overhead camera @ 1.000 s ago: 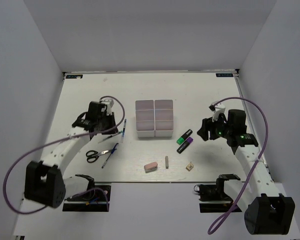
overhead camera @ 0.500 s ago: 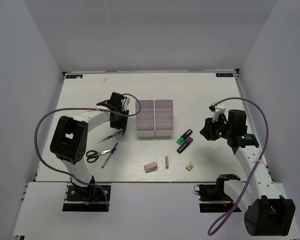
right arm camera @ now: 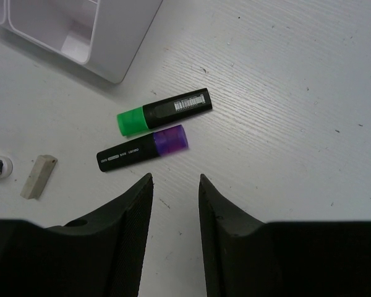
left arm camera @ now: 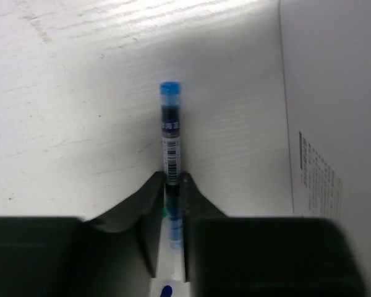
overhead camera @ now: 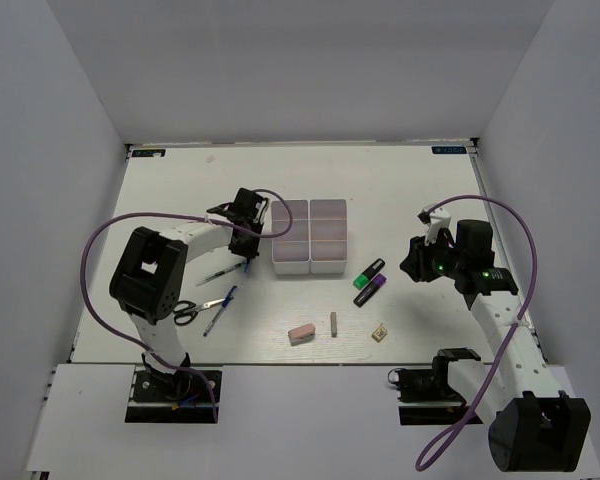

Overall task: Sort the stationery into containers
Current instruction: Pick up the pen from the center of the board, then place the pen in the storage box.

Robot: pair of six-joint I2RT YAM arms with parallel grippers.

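Note:
My left gripper is shut on a blue pen, whose blue cap sticks out ahead of the jaws over the table. It is right beside the left wall of the white compartment tray, which shows at the right of the left wrist view. My right gripper is open and empty, just right of the green highlighter and the purple highlighter. Another pen, the scissors, the pink eraser, the grey stick and the tan square lie on the table.
A thin dark pen lies left of the tray. The white side walls stand close to both arms. The tray corner shows at the top left of the right wrist view. The table's front edge runs just below the eraser.
My left arm has come down to the table beside the tray's left wall, and is now shut on a pen. The right arm has barely moved.

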